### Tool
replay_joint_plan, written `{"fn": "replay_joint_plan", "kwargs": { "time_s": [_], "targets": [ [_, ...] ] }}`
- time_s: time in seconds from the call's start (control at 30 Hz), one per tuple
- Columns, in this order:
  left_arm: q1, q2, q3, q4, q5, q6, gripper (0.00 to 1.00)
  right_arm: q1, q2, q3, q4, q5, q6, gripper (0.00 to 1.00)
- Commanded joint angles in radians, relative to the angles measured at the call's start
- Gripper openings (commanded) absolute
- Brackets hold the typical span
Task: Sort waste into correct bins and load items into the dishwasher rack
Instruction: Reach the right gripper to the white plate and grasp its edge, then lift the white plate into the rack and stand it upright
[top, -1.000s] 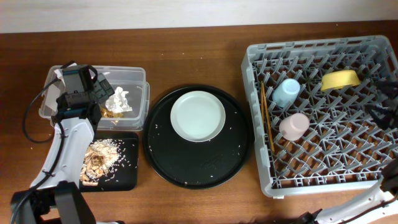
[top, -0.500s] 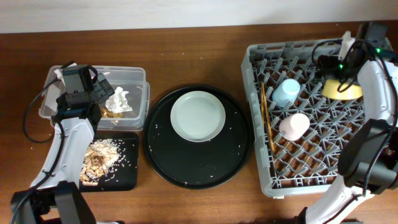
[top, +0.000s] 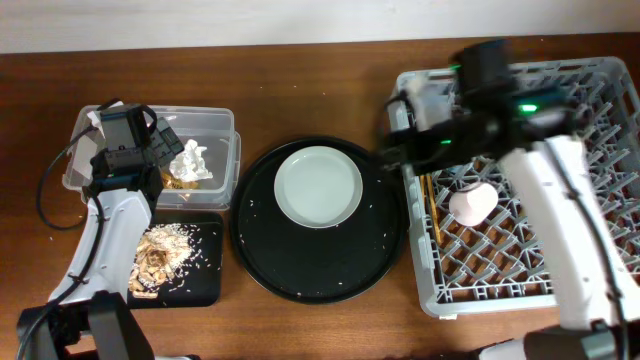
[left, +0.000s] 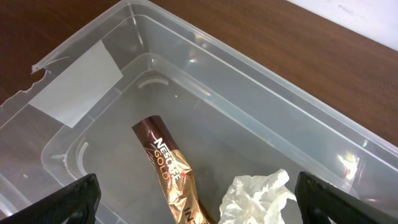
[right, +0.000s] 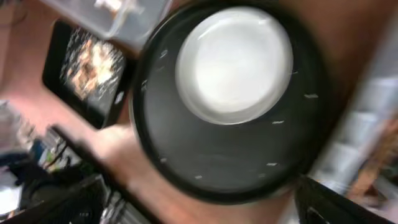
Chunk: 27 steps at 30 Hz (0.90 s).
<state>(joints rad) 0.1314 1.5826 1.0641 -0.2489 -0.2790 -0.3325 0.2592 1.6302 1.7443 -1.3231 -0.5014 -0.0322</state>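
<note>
**Overhead.**
- Clear tub (top: 225, 125), far left: the crumpled tissue (top: 190, 160) and wrapper strip (top: 178, 181) are contained in it.
- Black tray (top: 205, 285), near left: the food scraps (top: 160, 255) are held in it. The waste is judged fully sorted.
- Dishwasher rack (top: 600, 250), right: the pink cup (top: 472, 203) and chopsticks (top: 430, 205) are lodged in it. The blue cup and yellow bowl cannot be seen, as that part is covered by the right arm.
- Plate (top: 318, 187), centre: it is set on the round black tray (top: 300, 280) and not yet loaded. It is judged the one item outstanding.
- Left gripper (top: 158, 150): it is positioned over the clear tub.
- Right gripper (top: 398, 140): it is blurred, at the rack's left edge, near the plate.

**Left wrist.** The fingers are spread and nothing is held. The wrapper strip and crumpled tissue are seen below, inside the clear tub.

**Right wrist.** The view is blurred. The plate is seen beneath on the round black tray. The fingertips appear set apart, with nothing gripped.
</note>
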Motion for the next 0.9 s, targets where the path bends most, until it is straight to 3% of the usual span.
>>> {"fn": "replay_joint_plan", "kwargs": {
  "time_s": [0.0, 0.17, 0.37, 0.4, 0.47, 0.53, 0.7, 0.8, 0.87],
  "targets": [
    [0.003, 0.004, 0.007, 0.002, 0.003, 0.005, 1.00, 0.121, 0.106, 0.006, 0.046, 0.177, 0.106, 0.45],
    [0.003, 0.004, 0.007, 0.002, 0.003, 0.005, 1.00, 0.191, 0.372, 0.006, 0.217, 0.435, 0.255, 0.43],
    [0.003, 0.004, 0.007, 0.002, 0.003, 0.005, 0.99, 0.191, 0.619, 0.006, 0.345, 0.522, 0.255, 0.41],
    [0.003, 0.004, 0.007, 0.002, 0.003, 0.005, 0.99, 0.190, 0.634, 0.006, 0.352, 0.522, 0.255, 0.34],
    [0.003, 0.004, 0.007, 0.002, 0.003, 0.005, 0.99, 0.190, 0.645, 0.006, 0.354, 0.521, 0.255, 0.12],
    [0.003, 0.004, 0.007, 0.002, 0.003, 0.005, 0.99, 0.190, 0.644, 0.006, 0.339, 0.521, 0.254, 0.04],
    [0.003, 0.004, 0.007, 0.002, 0.003, 0.005, 0.99, 0.171, 0.405, 0.200, 0.103, 0.560, 0.186, 0.04],
    [0.003, 0.004, 0.007, 0.002, 0.003, 0.005, 0.99, 0.121, 0.185, 0.304, -0.041, 0.752, 0.186, 0.04],
    [0.003, 0.004, 0.007, 0.002, 0.003, 0.005, 0.99, -0.003, 0.013, 0.311, -0.050, 1.001, 0.149, 0.04]
  ]
}}
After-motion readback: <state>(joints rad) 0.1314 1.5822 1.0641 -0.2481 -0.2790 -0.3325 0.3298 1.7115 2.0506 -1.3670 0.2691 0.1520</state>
